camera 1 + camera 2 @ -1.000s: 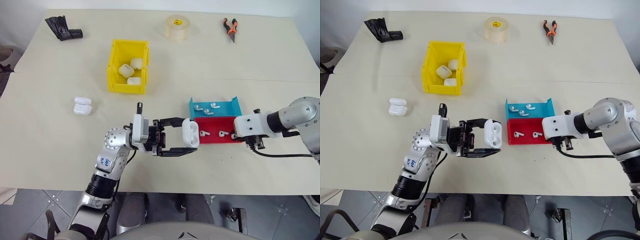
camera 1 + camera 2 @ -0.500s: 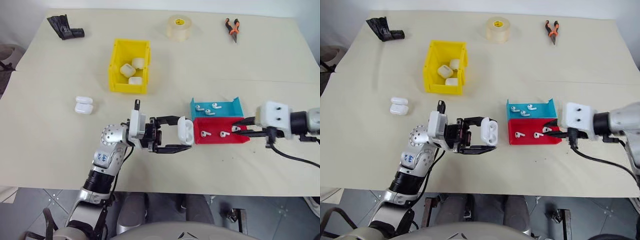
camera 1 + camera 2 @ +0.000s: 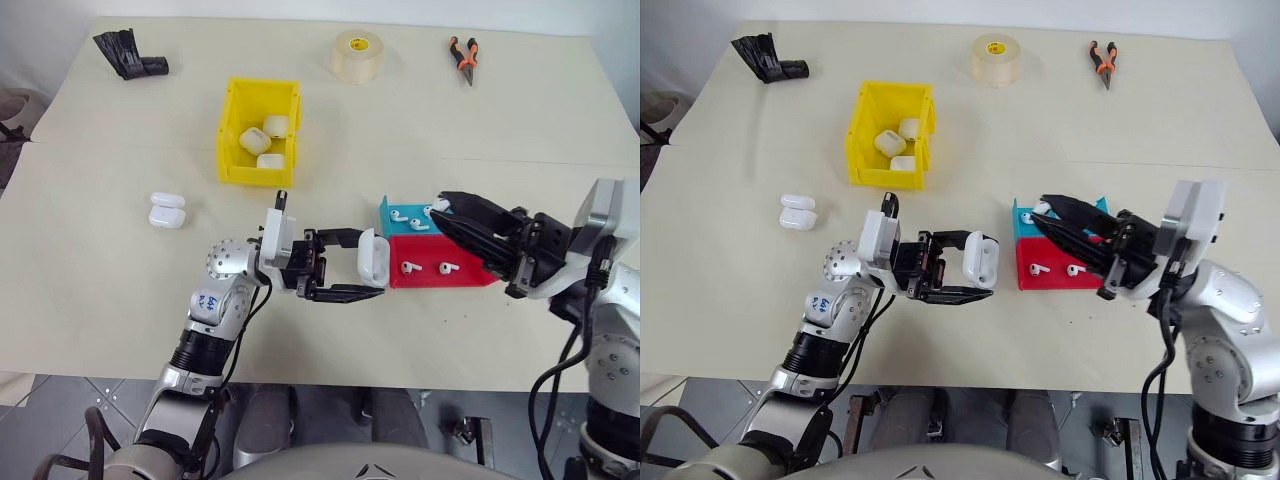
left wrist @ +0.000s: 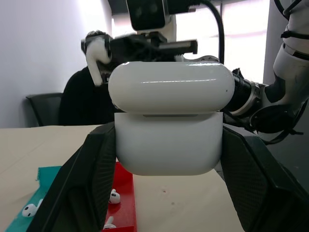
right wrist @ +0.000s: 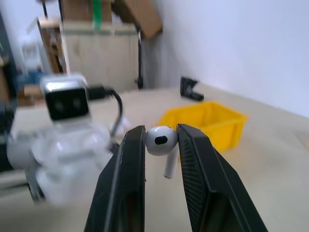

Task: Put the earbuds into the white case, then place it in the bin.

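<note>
My left gripper is shut on the white case, held sideways above the table just left of the red tray. In the left wrist view the case sits between both fingers with its lid lifted. My right gripper hovers over the teal tray, pointing toward the case and shut on one earbud. Loose earbuds lie in the red tray and others in the teal one. The yellow bin stands farther back on the left, holding three white cases.
One more white case lies open on the table left of my left arm. A tape roll, orange-handled pliers and a black object sit along the far edge.
My right gripper has lifted out of the red tray with an earbud, swung left and turned to point at the case. The left gripper and case have stayed about where they were.
</note>
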Robot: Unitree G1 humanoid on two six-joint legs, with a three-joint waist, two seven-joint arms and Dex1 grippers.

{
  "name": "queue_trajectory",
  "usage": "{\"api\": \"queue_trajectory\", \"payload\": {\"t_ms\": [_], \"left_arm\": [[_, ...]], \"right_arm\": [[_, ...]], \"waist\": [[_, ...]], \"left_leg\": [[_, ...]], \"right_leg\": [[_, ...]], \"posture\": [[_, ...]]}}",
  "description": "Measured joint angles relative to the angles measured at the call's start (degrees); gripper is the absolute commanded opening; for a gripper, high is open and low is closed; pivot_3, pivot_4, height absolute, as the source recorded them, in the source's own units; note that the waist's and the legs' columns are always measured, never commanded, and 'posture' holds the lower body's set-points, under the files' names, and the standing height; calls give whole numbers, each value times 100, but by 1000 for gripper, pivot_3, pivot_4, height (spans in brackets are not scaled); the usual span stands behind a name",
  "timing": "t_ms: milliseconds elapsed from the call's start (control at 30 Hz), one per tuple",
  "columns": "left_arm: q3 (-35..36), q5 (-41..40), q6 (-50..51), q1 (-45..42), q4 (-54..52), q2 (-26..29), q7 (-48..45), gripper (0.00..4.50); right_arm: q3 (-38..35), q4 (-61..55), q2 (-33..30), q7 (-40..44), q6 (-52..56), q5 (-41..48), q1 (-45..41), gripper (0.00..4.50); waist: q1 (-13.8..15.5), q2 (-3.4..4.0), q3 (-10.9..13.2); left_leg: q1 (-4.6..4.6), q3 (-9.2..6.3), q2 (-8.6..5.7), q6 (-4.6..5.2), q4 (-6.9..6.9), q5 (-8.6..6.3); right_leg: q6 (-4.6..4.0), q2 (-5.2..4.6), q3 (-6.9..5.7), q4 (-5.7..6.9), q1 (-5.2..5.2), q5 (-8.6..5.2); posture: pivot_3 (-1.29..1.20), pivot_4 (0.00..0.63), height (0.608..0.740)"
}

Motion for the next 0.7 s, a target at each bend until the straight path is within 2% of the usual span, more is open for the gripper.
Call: {"api": "queue_trajectory", "payload": {"t_ms": [300,700], "left_arm": [[20,-105,343,-54,-38,-41,57,2797],[52,-108,459,-50,-104,-31,197,2797]], "right_arm": [[827,-62,594,-233,-223,-54,189,1008],[1111,313,658,-28,-795,-440,311,1008]], "waist": [[-5,1,-1],[-11,1,-1]], "left_leg": [[0,1,-1,0,-1,0],[0,2,-1,0,-2,0]], "right_leg": [[0,1,0,0,0,0],[0,1,1,-1,-1,0]], "posture": [[0,150,740],[0,150,740]]}}
